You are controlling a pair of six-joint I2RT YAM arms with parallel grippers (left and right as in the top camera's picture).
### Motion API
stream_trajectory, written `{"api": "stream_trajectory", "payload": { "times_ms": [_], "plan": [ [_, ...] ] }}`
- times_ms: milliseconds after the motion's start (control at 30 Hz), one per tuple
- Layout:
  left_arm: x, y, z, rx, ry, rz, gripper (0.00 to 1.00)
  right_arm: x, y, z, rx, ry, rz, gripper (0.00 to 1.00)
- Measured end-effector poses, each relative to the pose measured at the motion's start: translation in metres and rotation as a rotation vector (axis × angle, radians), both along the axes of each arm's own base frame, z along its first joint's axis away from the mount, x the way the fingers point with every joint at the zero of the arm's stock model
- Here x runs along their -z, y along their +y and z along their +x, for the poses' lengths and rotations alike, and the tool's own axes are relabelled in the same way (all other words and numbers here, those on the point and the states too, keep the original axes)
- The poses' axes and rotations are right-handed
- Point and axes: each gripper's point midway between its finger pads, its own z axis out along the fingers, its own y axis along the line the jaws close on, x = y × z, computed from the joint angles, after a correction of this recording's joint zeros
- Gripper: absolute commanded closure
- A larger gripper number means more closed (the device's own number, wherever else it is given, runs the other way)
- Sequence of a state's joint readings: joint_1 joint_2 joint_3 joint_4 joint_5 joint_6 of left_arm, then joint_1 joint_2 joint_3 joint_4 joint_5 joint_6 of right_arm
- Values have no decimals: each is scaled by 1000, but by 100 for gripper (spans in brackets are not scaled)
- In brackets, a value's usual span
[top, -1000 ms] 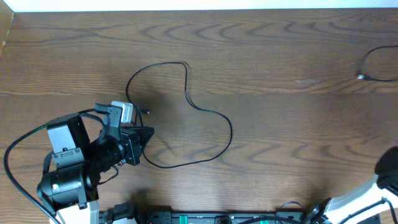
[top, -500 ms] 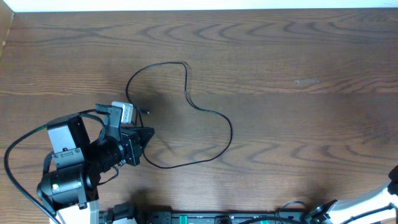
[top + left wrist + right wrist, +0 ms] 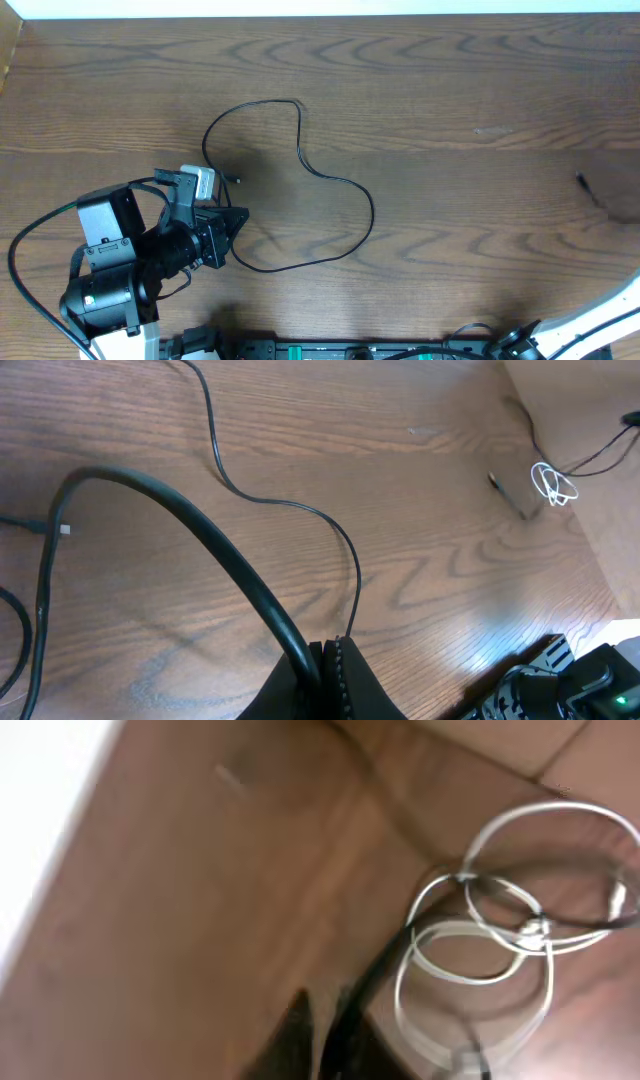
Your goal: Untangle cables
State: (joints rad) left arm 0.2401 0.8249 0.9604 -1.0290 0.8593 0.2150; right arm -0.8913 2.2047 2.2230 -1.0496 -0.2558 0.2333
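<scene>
Overhead and at both wrists, two thin cables on a wooden worktop; the left tool sits well above the worktop with its jaws closed on one end of the looped cable, whose black cord enters between the fingertips; from the left tool this cord runs away to the right in a wide, loose, open curve, bends back at a narrow waist, rounds a second lobe beyond the tool and returns to a small plug end lying just beside the tool's wrist; the loop lies flat and does not cross itself; the thick black arm lead arches above the worktop beside the left tool and is no part of the loop; far to the right of the left tool, a second plug end shows near the worktop's edge, with a blurred dark streak trailing from it; the right tool, seen only in its own blurred wrist view, has its jaws closed, apparently on the black cord of the second cable, whose white section hangs beyond in several tangled loops
</scene>
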Motion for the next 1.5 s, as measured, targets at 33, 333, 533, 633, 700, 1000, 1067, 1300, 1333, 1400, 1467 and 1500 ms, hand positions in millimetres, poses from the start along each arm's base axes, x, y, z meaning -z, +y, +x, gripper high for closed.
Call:
{"api": "stream_trajectory", "payload": {
  "times_ms": [33, 333, 533, 633, 700, 1000, 1067, 1300, 1333, 1400, 1467, 1500],
  "plan": [
    [0, 0, 0, 0, 0, 0, 93, 8, -2, -3, 4, 17, 13, 18],
    [0, 0, 0, 0, 0, 0, 93, 9, -7, -7, -12, -35, 51, 1],
    [0, 0, 0, -1, 3, 0, 93, -27, 14, 36, -164, -315, 131, 1],
    [1, 0, -1, 0, 4, -1, 93, -61, 29, 58, -216, -512, 246, 1],
    [1, 0, -1, 0, 4, -1, 92, -83, 45, 67, -222, -609, 389, 1],
    [1, 0, 0, -1, 9, -2, 93, -116, 144, 96, -452, -655, 632, 1],
    [1, 0, 0, 0, 9, -2, 92, -111, 187, 96, -495, -570, 684, 1],
    [2, 0, -1, -1, 16, -3, 93, -23, 261, 59, -358, 71, 555, 1],
    [2, 0, -1, 0, 16, -4, 92, -15, 264, 51, -324, 146, 534, 1],
    [2, 0, -1, 0, 16, -4, 92, -2, 264, 31, -236, 294, 487, 1],
    [2, 0, -1, 0, 17, -4, 93, 6, 264, 10, -117, 432, 447, 1],
    [2, 0, -2, -1, 20, -4, 93, 8, 264, 4, -63, 475, 426, 1]
  ]
}}
